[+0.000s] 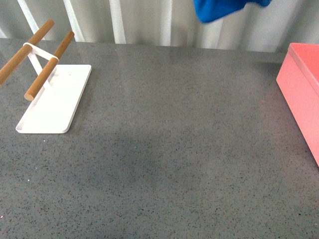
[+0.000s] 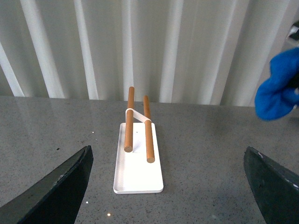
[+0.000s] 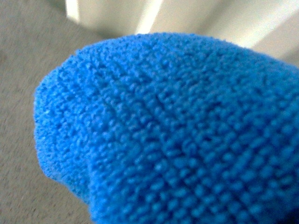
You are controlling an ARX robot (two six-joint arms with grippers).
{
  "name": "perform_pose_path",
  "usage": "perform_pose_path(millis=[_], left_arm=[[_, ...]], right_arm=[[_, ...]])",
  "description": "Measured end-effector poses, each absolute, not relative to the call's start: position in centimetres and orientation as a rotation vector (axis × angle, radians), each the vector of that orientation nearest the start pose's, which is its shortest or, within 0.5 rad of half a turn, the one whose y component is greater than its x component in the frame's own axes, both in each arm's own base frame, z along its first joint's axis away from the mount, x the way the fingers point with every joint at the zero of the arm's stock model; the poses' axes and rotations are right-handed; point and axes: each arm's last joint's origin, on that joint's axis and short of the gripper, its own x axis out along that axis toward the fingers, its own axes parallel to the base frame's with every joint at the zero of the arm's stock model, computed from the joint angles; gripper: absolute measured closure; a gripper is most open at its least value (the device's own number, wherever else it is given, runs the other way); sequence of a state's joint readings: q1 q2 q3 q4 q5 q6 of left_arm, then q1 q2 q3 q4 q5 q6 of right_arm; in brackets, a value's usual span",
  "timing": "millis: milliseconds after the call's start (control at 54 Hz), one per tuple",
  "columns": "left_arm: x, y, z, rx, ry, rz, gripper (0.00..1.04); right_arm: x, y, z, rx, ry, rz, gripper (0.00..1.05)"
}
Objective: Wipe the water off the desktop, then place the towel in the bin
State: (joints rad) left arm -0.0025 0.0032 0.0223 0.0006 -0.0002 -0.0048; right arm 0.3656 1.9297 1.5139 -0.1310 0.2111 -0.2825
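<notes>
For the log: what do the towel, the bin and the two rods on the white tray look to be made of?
The towel looks like blue microfibre cloth, going by its dense fuzzy loops. The bin is probably plastic: its salmon-pink walls are smooth, even and dull in finish. The rods seem to be wood, warm brown, matte and unpainted.

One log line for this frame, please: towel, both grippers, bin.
towel: aloft above desktop | right gripper: holding it, jaws hidden | left gripper: open, empty | bin: at right, towel not in yet
</notes>
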Motion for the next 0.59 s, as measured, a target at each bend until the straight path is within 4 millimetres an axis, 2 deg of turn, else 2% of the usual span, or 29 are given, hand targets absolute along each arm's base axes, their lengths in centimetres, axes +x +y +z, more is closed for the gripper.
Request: perform_pose_path(millis=[93,185,426,500,593], left_arm=[[9.6,0.0,17.1,-0.005,-0.02,-0.002,0.07],[9.7,0.0,17.1,-0.005,-0.019,-0.002,0.07],[9.7,0.0,17.1,-0.005,-0.019,-0.002,0.07],[9.6,0.0,17.1,-0.005,-0.02,-0.002,0.07],[9.6,0.0,17.1,-0.005,-0.02,-0.002,0.07]], right_arm=[[41.3,13.8,28.1,-0.409,0.451,0.154,0.99],[41.3,10.9,29.8,-0.403,0.477,0.017,0.99],[41.8,5.1,28.8,-0.423,0.766,-0.213,0.99],[42.3,3.0,28.6,-0.384,0.876,-0.278,0.99],[42.5,1.5,28.9,-0.311,0.956,-0.326,0.99]])
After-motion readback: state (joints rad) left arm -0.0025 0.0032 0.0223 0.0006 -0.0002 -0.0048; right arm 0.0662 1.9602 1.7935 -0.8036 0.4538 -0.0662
